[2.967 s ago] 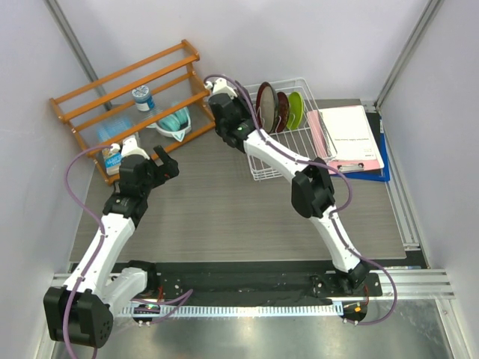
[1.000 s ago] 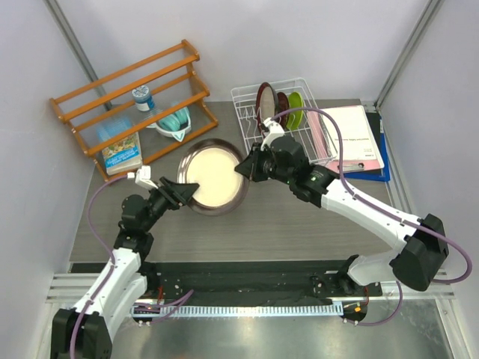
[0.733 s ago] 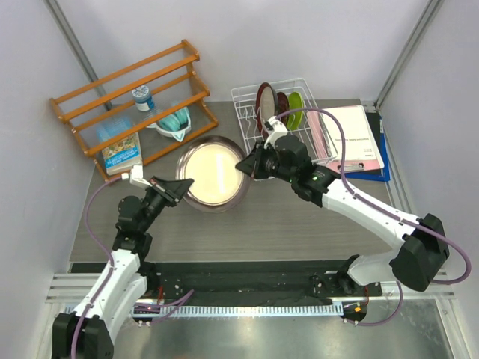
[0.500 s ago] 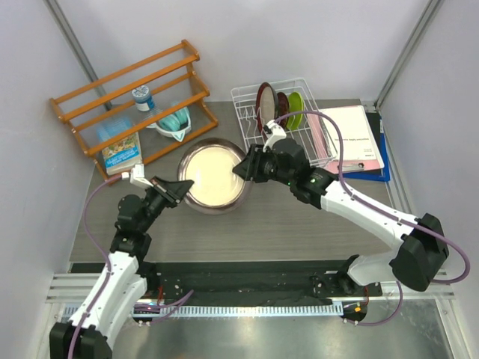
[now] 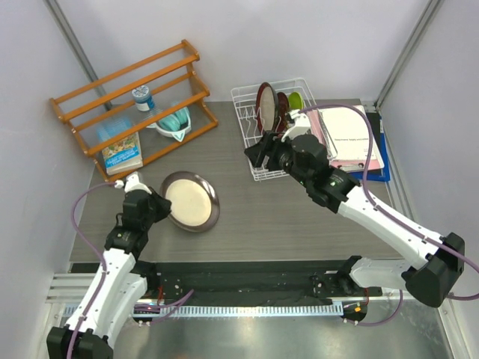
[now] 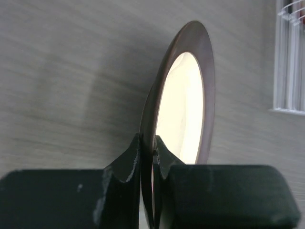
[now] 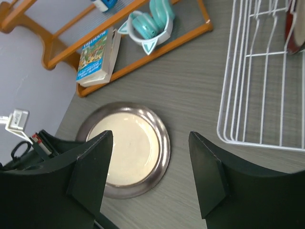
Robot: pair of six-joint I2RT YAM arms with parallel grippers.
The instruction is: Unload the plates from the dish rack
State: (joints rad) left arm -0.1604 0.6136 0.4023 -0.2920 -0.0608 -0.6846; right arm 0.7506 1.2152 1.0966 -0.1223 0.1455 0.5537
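The dark-rimmed plate with a cream centre is over the left part of the table, and my left gripper is shut on its near-left rim. In the left wrist view the plate stands edge-on between the fingers. My right gripper is open and empty, just in front of the white wire dish rack. In the rack stand a dark red-rimmed plate, a smaller dark red plate and a lime green plate.
An orange wooden shelf runs along the back left with a teal item, a book and a small bottle. A pink clipboard with papers lies right of the rack.
My right gripper let go of the cream-centred plate, opened and drew back toward the rack. My left gripper shut on the plate's rim and carried it left and nearer.
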